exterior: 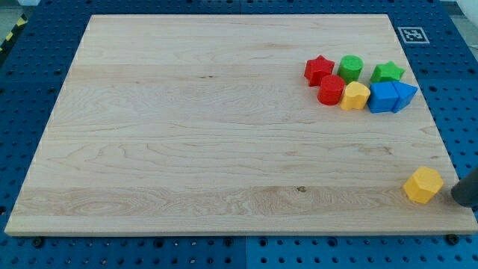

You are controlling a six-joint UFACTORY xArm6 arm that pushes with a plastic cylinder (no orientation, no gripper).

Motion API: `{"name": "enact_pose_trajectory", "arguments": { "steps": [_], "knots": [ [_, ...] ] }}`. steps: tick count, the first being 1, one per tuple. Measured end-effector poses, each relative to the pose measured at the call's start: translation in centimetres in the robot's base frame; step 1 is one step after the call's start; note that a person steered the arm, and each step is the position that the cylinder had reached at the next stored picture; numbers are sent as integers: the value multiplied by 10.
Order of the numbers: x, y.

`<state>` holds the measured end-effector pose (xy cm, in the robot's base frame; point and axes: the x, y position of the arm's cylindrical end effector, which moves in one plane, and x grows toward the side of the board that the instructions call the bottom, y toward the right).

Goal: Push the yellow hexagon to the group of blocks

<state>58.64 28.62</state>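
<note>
The yellow hexagon (423,184) lies near the board's lower right corner, apart from the others. My tip (461,194) is just to the hexagon's right, at the view's right edge, with a small gap between them. The group sits at the upper right: a red star (319,69), a green cylinder (349,68), a green star (387,72), a red cylinder (331,90), a yellow block (355,96), a blue cube (382,97) and a blue triangle (404,95).
The wooden board (187,134) lies on a blue pegboard table (30,67). A white marker tag (412,33) sits off the board's upper right corner. The hexagon is close to the board's right edge.
</note>
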Motion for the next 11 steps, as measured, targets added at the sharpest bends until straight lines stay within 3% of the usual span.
{"name": "enact_pose_trajectory", "arguments": {
  "steps": [2, 7, 11],
  "knots": [
    [-3, -65],
    [-37, -112],
    [-118, -123]
  ]
}}
